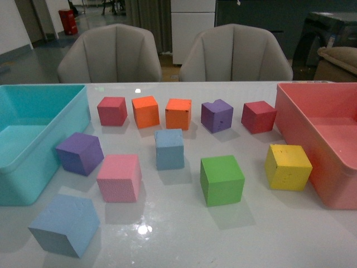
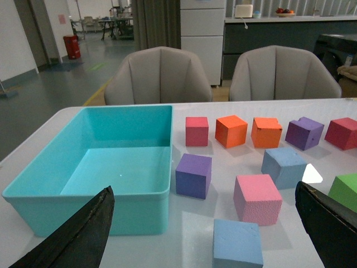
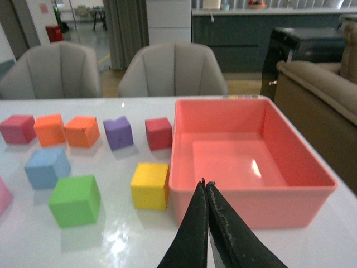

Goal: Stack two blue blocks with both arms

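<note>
Two pale blue blocks lie apart on the white table. One blue block (image 1: 169, 148) sits mid-table; it also shows in the left wrist view (image 2: 284, 166) and the right wrist view (image 3: 47, 167). The other blue block (image 1: 65, 225) rests near the front left edge, and in the left wrist view this block (image 2: 237, 243) lies on the table between the spread fingers. My left gripper (image 2: 203, 234) is open and holds nothing. My right gripper (image 3: 205, 187) is shut on nothing, in front of the pink bin's near wall. Neither arm shows in the front view.
A turquoise bin (image 1: 33, 139) stands at the left, a pink bin (image 1: 326, 139) at the right. Red (image 1: 112, 110), orange (image 1: 145, 111), orange (image 1: 178, 113), purple (image 1: 217, 115) and red (image 1: 258, 116) cubes form a back row. Purple (image 1: 80, 153), pink (image 1: 119, 177), green (image 1: 222, 180) and yellow (image 1: 288, 166) cubes lie nearer.
</note>
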